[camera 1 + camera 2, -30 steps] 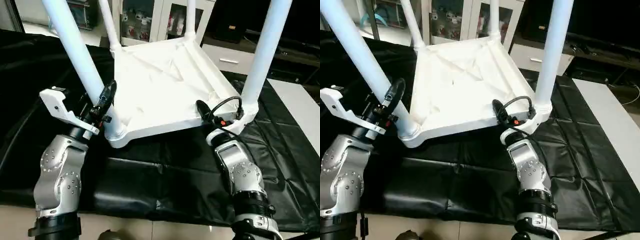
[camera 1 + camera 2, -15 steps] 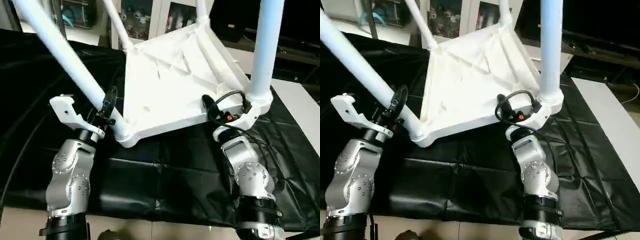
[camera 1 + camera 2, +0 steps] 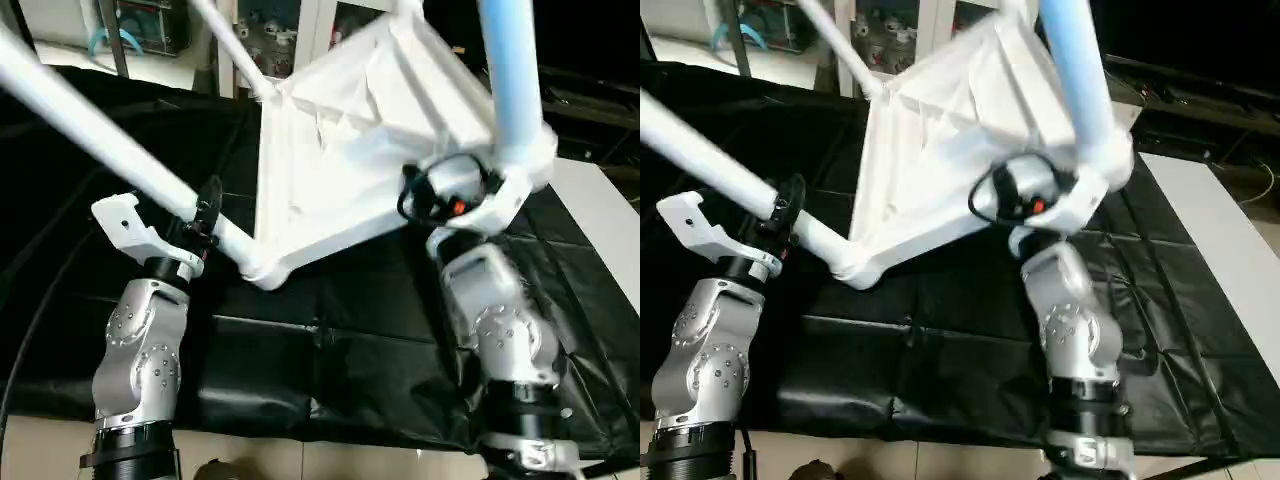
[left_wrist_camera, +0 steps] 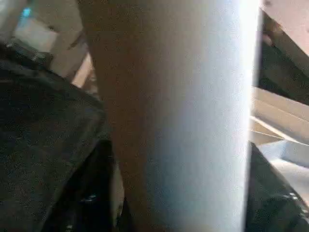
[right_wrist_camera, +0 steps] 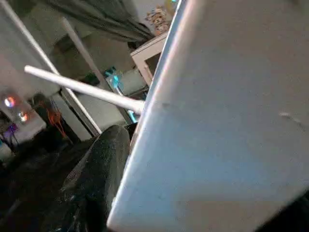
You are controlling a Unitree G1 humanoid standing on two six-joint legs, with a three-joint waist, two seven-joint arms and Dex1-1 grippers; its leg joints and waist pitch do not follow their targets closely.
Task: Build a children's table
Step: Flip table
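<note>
All four long white tapered tube legs appear seated in the large white ribbed plastic square top (image 3: 350, 150), which is tipped up off the black-covered bench (image 3: 330, 350); righting it remains. The left claw (image 3: 205, 215) grips the near-left leg (image 3: 120, 140); the right claw (image 3: 1015, 195) clasps the top's near-right corner. The left wrist view adds the leg (image 4: 178, 116) pressed close.

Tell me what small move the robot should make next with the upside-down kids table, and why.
Probably keep tipping the table top over toward the robot's left. All four legs look seated, the right gripper has its near right corner lifted off the black cover, and the left gripper is at the near left leg, whose corner sits low as the pivot.
</note>
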